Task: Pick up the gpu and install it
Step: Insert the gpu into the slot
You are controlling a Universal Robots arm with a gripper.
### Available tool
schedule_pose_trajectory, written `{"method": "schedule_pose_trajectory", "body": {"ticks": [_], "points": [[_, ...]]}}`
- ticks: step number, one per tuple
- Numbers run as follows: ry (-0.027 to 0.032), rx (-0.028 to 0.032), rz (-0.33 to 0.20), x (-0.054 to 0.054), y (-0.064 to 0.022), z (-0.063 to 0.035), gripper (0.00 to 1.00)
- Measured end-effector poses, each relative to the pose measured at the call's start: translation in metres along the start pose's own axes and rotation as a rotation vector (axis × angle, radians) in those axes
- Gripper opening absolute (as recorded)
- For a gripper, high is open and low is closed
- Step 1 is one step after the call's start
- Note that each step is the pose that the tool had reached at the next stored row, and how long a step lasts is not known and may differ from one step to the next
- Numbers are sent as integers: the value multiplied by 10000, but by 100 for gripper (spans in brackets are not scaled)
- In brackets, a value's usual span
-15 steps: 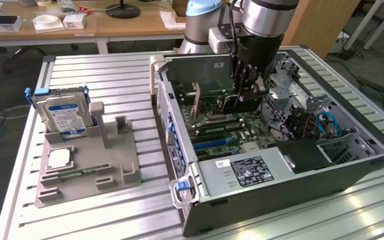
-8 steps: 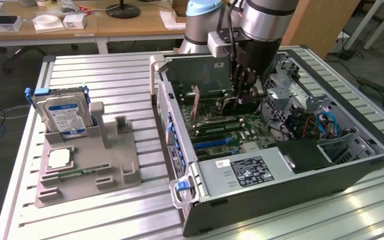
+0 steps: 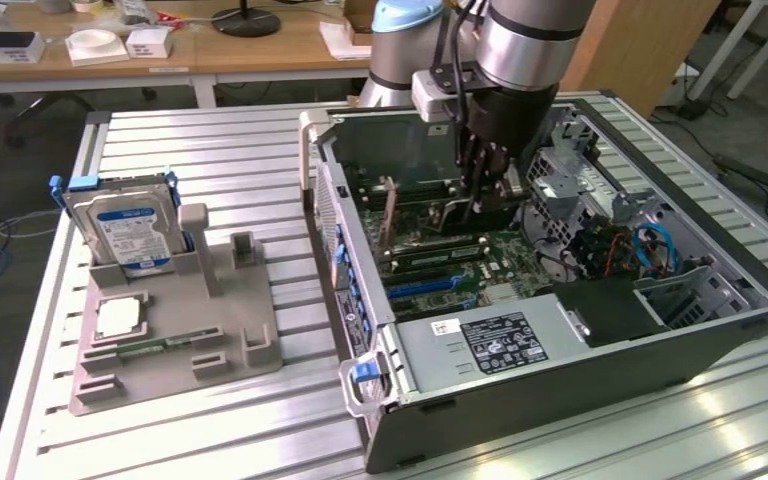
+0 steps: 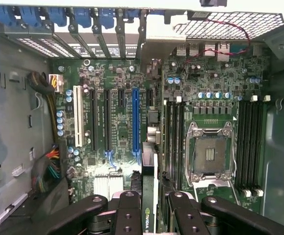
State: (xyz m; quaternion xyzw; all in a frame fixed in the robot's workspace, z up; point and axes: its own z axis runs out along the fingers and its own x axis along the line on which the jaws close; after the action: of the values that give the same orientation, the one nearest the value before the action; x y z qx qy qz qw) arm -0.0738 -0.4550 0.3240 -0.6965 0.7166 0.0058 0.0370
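Note:
My gripper (image 3: 484,205) reaches down into the open computer case (image 3: 704,325), over the motherboard. In the wrist view the gripper (image 4: 149,199) is shut on the gpu (image 4: 147,219), a thin card seen edge-on with a green logo strip between the black fingers (image 4: 128,211). The card runs away from the fingers towards the rear slot brackets (image 4: 107,29). It hangs just beside the long blue expansion slot (image 4: 135,122) and above the board; whether its edge touches the slot I cannot tell.
A grey holder (image 3: 177,345) beside the case carries a silver hard drive (image 3: 124,230), a processor chip (image 3: 117,315) and a green memory stick (image 3: 157,345). Inside the case are the bare processor socket (image 4: 210,152), memory slots (image 4: 249,142), cable bundles (image 4: 46,169) and a power supply (image 3: 491,340).

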Motion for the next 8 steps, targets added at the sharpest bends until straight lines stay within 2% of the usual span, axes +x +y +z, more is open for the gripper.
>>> {"method": "schedule_pose_trajectory", "body": {"ticks": [8], "points": [[0, 0, 0, 10, 19, 39, 26]]}}
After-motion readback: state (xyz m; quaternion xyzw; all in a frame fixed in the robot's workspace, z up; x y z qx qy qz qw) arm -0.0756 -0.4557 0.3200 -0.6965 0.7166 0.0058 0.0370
